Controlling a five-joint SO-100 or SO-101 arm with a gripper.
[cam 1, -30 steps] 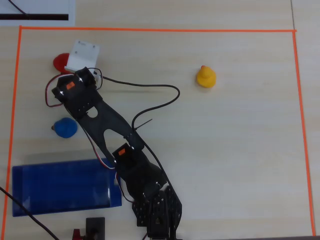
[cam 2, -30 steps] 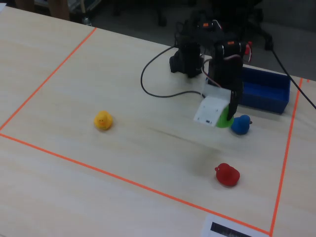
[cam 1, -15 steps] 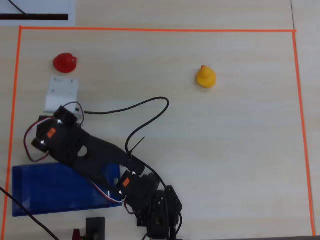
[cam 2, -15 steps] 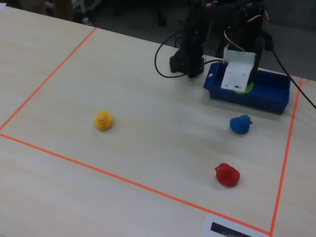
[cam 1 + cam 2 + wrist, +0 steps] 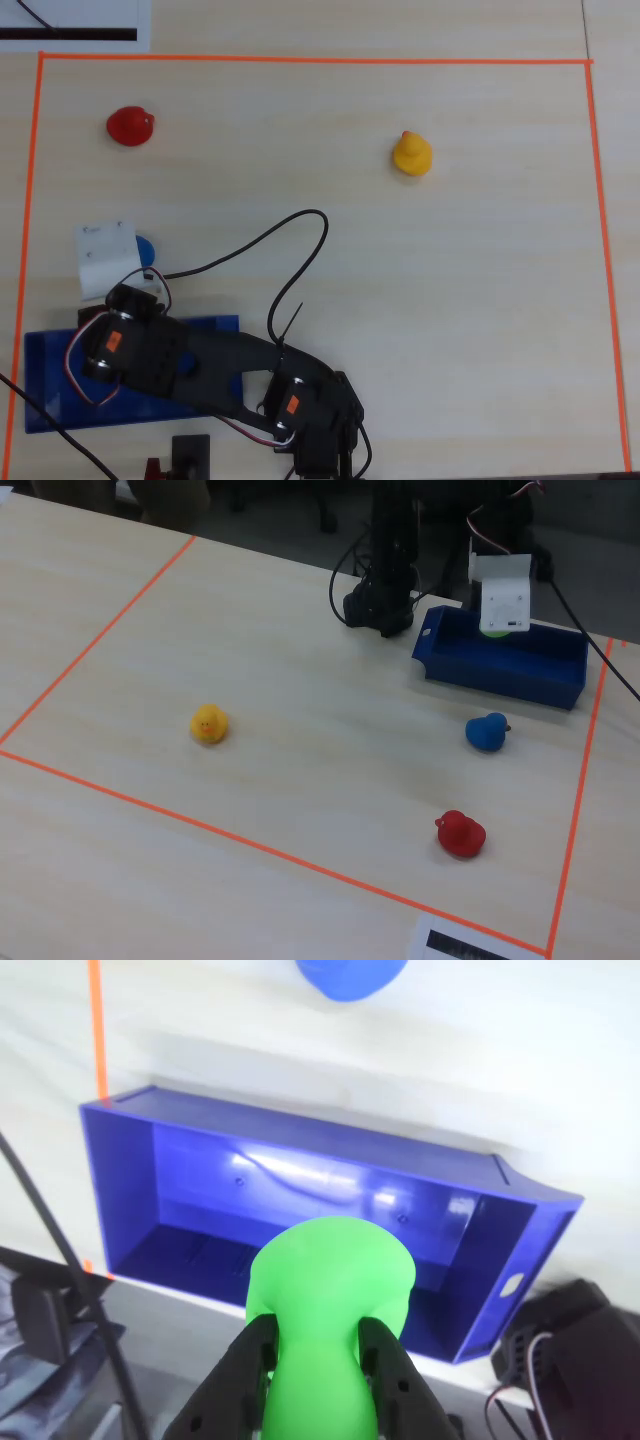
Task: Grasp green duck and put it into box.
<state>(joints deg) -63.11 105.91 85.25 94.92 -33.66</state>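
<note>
The green duck fills the lower middle of the wrist view, pinched between my gripper's two black fingers. The gripper is shut on it. Below and beyond the duck lies the open blue box, its inside bare. In the fixed view the gripper hangs above the box at the far right, and only a sliver of the green duck shows under the white wrist housing. In the overhead view the arm covers the box at the lower left, and the duck is hidden there.
A blue duck sits just in front of the box, a red duck nearer the camera, and a yellow duck far to the left. Orange tape frames the work area. A black cable loops over the table.
The arm has swung from the spot between the red and blue ducks back over the box, with the green duck in the gripper. The other ducks have not moved.
</note>
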